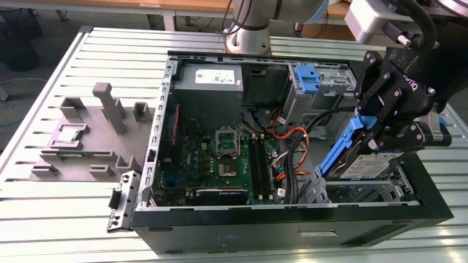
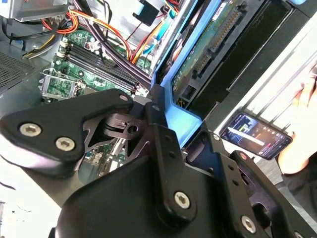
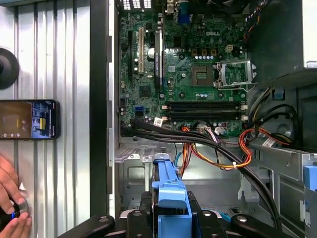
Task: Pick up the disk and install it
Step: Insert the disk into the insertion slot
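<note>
The disk (image 1: 363, 165), a silver drive with a white-and-blue label in a blue bracket (image 1: 342, 147), hangs tilted on edge over the metal drive bay (image 1: 362, 193) at the exterior view's right front corner of the open computer case (image 1: 292, 219). My gripper (image 1: 382, 138) is shut on the bracket's upper end. In the second wrist view the disk (image 2: 213, 47) shows its green circuit side, and the black fingers (image 2: 148, 131) clamp the blue bracket (image 2: 181, 119). In the first wrist view the bracket (image 3: 168, 191) sits between the fingers (image 3: 134, 219) above the bay floor (image 3: 208, 181).
The motherboard (image 1: 219, 159) and orange and black cables (image 1: 296, 159) lie beside the bay. A power supply (image 1: 212, 78) and a blue latch piece (image 1: 310, 80) stand at the case's back. A grey fixture (image 1: 87, 137) sits at the exterior view's left. A phone (image 3: 27, 119) and a hand (image 3: 10, 201) are outside the case.
</note>
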`<action>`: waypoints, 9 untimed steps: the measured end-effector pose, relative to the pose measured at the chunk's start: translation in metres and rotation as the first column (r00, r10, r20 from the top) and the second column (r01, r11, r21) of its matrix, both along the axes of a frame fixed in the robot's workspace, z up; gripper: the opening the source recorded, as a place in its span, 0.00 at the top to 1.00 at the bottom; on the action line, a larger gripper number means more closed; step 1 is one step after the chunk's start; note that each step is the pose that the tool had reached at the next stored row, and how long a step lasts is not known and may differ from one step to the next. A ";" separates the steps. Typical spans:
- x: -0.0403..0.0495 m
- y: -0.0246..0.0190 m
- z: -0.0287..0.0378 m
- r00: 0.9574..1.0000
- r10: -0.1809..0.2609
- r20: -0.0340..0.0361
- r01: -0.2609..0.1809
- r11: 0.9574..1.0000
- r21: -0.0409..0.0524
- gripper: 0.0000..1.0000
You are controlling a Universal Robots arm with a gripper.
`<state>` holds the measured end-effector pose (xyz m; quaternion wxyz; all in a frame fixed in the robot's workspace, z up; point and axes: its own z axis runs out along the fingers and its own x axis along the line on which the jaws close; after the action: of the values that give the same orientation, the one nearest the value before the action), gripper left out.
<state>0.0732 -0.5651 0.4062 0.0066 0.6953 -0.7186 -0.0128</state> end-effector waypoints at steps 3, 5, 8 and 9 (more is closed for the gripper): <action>0.0000 0.0000 0.0000 1.000 0.000 0.000 0.000 1.000 0.000 0.63; 0.0000 0.0000 0.0000 1.000 0.000 0.000 0.000 1.000 0.000 0.63; 0.0000 0.0000 0.0000 1.000 0.000 0.000 0.000 1.000 0.000 0.63; 0.0000 0.0000 0.0000 1.000 0.000 0.000 0.000 1.000 0.000 0.62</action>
<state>0.0732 -0.5651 0.4062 0.0066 0.6952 -0.7186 -0.0128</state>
